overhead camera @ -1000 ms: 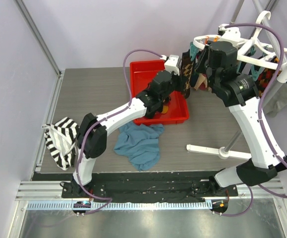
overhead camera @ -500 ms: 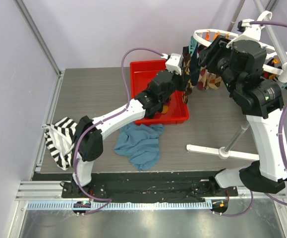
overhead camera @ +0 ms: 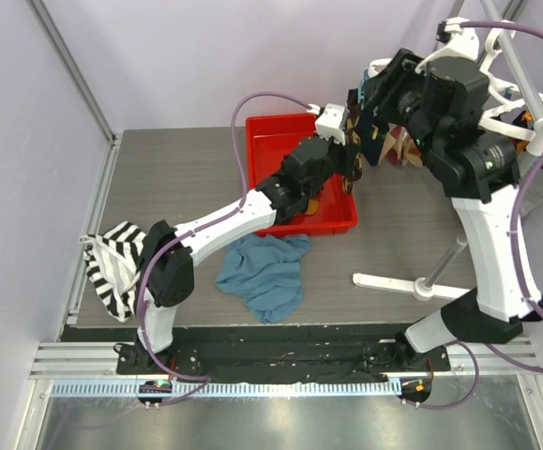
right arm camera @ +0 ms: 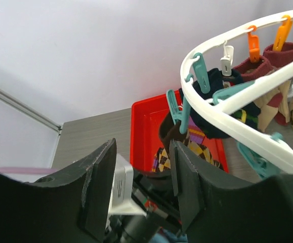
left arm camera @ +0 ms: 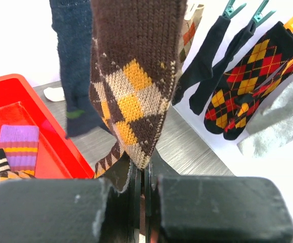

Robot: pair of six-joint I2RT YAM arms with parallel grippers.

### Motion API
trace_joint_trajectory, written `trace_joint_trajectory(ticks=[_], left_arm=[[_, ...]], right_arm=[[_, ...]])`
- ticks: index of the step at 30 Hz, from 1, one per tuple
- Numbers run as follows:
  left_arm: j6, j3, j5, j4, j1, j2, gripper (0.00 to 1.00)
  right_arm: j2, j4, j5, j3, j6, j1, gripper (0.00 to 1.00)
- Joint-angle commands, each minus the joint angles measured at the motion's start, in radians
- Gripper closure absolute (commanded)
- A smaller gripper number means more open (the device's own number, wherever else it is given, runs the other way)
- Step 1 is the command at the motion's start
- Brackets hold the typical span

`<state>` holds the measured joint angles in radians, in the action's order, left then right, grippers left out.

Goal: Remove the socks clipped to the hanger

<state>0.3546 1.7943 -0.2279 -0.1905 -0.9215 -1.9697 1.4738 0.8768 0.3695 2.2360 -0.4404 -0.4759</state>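
Note:
The white oval hanger (right arm camera: 227, 119) hangs at the back right, with teal and orange clips holding socks. My left gripper (left arm camera: 143, 174) is shut on the middle of a brown argyle sock (left arm camera: 136, 96) that still hangs from a teal clip (right arm camera: 179, 114). In the top view that gripper (overhead camera: 354, 161) is beside the red tray's far right corner. My right gripper (right arm camera: 142, 187) is open and empty, raised just left of the hanger rim, above the left gripper. More argyle and dark socks (left arm camera: 247, 86) hang to the right. A purple striped sock (left arm camera: 18, 147) lies in the tray.
A red tray (overhead camera: 271, 141) holds loose socks at the table's back. A blue cloth (overhead camera: 266, 272) lies in front of it. A black-and-white striped cloth (overhead camera: 116, 267) sits at the left edge. The hanger's white stand foot (overhead camera: 412, 284) lies at right.
My right arm has risen and swung left. My left gripper has stayed clamped on the argyle sock beside the tray.

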Motion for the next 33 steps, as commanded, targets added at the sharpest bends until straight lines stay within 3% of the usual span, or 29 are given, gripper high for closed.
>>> trace_joint_trajectory(ticks=[1,9,33], left_arm=[[-0.02,-0.001,-0.036,-0.058,-0.013,0.06,1.0],[-0.035,-0.012,-0.056,-0.066,-0.02,0.071,1.0],[-0.063,0.002,-0.097,-0.07,-0.04,0.057,1.0]], right_arm=[[0.089,-0.041,0.025,0.065,0.02,-0.004,0.46],[0.149,-0.058,0.183,0.073,0.009,-0.004,0.48],[0.249,0.008,0.425,0.082,0.022,-0.036,0.47]])
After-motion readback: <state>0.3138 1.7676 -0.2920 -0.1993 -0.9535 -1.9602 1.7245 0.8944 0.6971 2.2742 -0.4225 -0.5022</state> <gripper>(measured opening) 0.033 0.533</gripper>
